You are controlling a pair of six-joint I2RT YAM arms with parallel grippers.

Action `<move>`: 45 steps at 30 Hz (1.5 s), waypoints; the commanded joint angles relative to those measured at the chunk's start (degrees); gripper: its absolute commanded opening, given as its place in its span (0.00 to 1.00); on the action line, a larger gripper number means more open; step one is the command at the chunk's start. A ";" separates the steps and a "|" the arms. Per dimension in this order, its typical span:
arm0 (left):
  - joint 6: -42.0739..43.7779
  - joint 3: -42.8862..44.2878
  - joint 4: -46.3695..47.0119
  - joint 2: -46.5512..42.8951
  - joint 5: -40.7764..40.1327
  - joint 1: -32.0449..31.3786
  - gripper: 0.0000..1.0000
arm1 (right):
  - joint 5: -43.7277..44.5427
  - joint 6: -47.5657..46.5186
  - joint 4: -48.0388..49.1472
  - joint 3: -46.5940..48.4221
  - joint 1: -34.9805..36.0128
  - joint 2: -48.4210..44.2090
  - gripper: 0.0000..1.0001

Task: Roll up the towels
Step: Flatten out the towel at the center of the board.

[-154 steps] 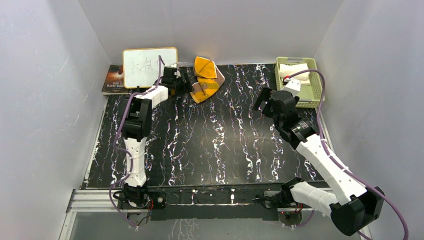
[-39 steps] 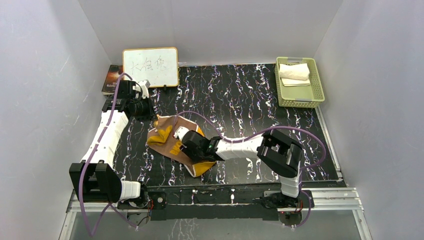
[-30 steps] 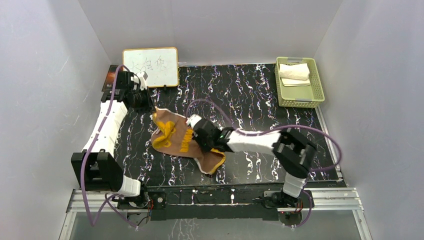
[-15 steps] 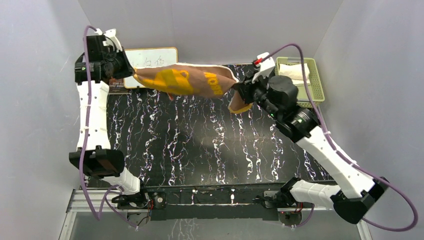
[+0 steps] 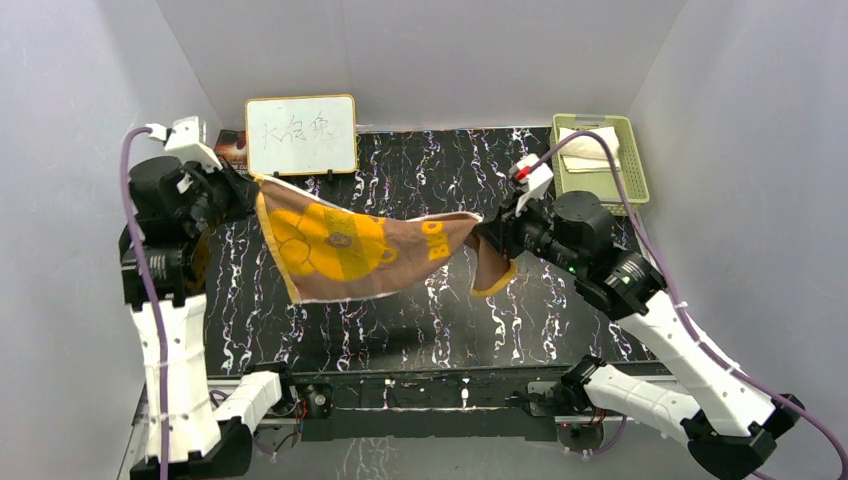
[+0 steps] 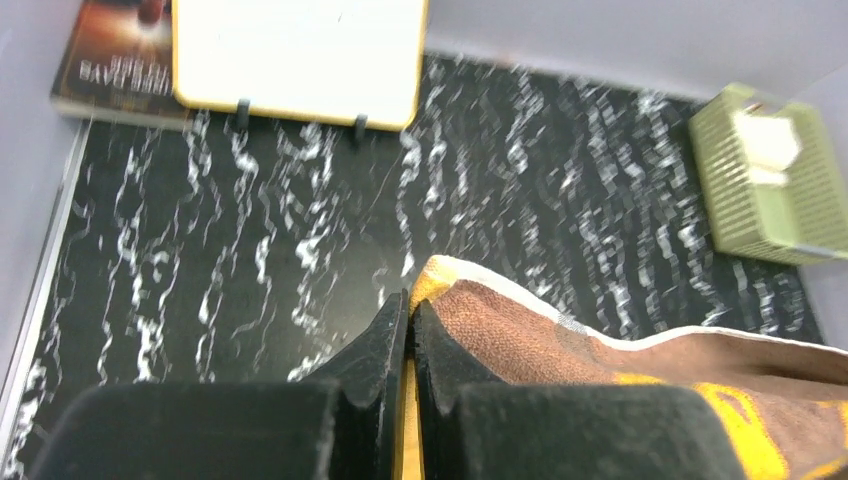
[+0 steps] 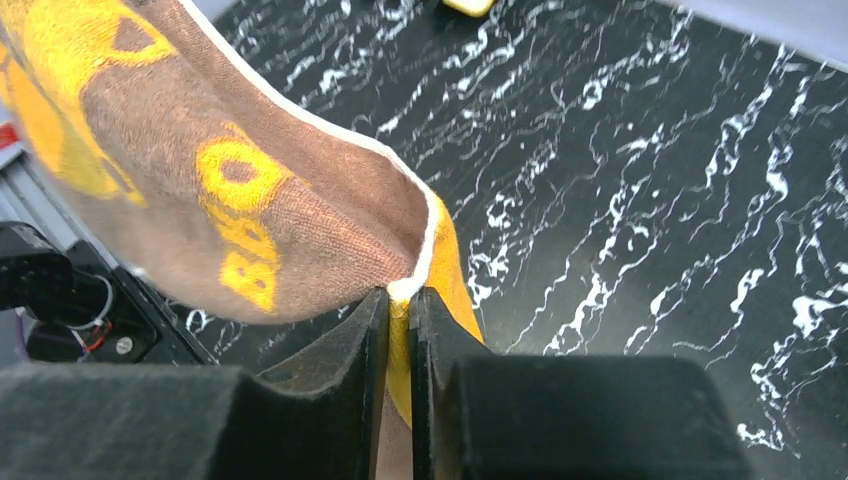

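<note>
The orange-yellow towel (image 5: pixel 345 250), brown with yellow print and pale edging, hangs stretched in the air above the black marbled table (image 5: pixel 400 320). My left gripper (image 5: pixel 248 186) is shut on its upper left corner. In the left wrist view the fingertips (image 6: pixel 388 325) pinch that corner of the towel (image 6: pixel 560 335). My right gripper (image 5: pixel 482 236) is shut on the right edge, with a flap drooping below it. In the right wrist view the towel (image 7: pixel 250 200) spreads away to the left of the jaws. The cream-white towel (image 5: pixel 588 143) lies in the green basket (image 5: pixel 632 170).
A white board with writing (image 5: pixel 300 135) stands at the back left, with a book (image 5: pixel 232 148) beside it. The basket (image 6: pixel 765 200) sits at the back right corner. Grey walls close in three sides of the table.
One second ago the orange-yellow towel lay on the table. Both grippers lifted it high at the back. It has now come down and forward, hanging wider between them.
</note>
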 commanded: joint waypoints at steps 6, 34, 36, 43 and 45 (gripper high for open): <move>5.61 0.37 -6.25 11.70 -11.99 0.24 0.00 | 2.19 -0.56 0.63 -1.00 0.06 1.56 0.13; 2.58 -4.57 5.55 -8.54 6.74 1.51 0.00 | 9.28 2.32 1.81 14.31 -2.31 1.53 0.00; 0.92 -9.80 6.84 -14.01 8.06 0.39 0.00 | 6.77 4.12 -0.56 12.32 -2.34 -2.76 0.00; 0.08 -7.84 3.11 -17.42 6.35 -5.22 0.00 | 3.78 5.92 -6.05 9.87 -2.32 -10.70 0.00; 0.84 -7.95 1.45 -14.87 2.94 -5.75 0.00 | 4.95 5.76 -5.55 8.16 -2.32 -10.23 0.00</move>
